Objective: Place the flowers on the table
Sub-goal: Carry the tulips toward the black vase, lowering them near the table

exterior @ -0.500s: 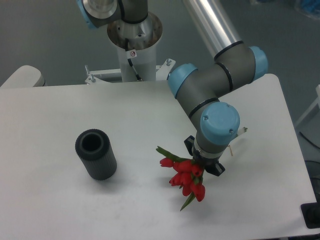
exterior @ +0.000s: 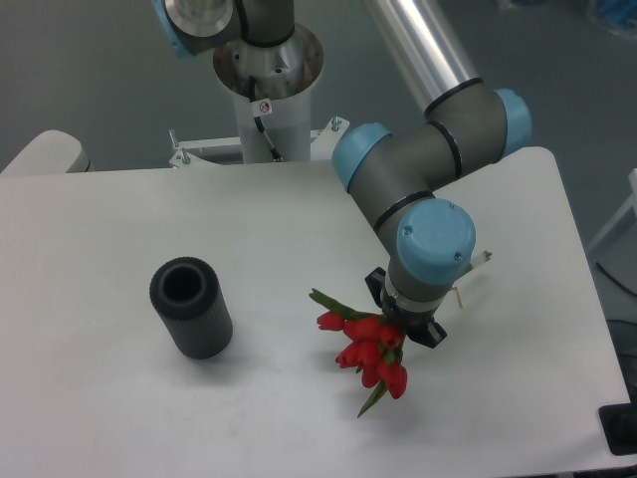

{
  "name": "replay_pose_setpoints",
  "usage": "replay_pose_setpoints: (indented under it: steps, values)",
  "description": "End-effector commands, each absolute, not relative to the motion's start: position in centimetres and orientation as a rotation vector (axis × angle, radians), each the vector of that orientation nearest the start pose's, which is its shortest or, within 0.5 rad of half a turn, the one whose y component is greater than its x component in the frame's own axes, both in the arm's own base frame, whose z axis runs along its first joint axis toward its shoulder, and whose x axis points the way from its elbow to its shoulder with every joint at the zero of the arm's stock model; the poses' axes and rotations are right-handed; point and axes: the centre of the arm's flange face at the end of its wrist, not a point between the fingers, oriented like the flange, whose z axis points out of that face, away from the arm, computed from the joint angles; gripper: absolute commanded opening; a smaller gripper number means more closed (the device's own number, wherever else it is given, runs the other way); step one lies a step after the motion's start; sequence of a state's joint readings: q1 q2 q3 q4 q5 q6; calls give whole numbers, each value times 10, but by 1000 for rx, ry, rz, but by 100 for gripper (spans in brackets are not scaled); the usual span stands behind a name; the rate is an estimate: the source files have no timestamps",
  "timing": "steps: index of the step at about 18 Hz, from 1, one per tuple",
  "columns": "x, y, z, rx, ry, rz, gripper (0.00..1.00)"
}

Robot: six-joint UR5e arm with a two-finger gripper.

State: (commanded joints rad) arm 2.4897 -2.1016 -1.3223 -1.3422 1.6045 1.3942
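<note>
The flowers (exterior: 365,355), red tulip buds with green leaves, show just below and left of the arm's blue wrist cap. Their stems run up under the wrist and their wrapped ends show just right of it. The gripper (exterior: 409,327) sits directly under the wrist, mostly covered by it; only dark finger parts show beside the buds. It appears shut on the flowers' stems. The buds hang low over the white table (exterior: 119,398), right of centre; I cannot tell whether they touch it.
A dark grey ribbed cylinder vase (exterior: 190,306) stands upright on the table's left half, well apart from the flowers. The arm's base post (exterior: 267,95) rises behind the far edge. The table's right edge lies close to the arm.
The wrist and the flowers have shifted very slightly to the left; otherwise nothing has visibly changed.
</note>
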Motion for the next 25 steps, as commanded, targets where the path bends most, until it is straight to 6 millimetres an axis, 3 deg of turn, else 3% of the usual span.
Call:
replay_pose_setpoints:
  steps: [6,11,15,21,25]
  values:
    - [-447,492,321,-3012,1048,-96,4]
    - [-415,471,321,-2928,1271,-138,4]
    - [-381,453,311,-2831,1461,-207,3]
    - [-330,421,305,-2753,1591,-275,4]
    - [-282,427,308,-2713,1680,-272,4]
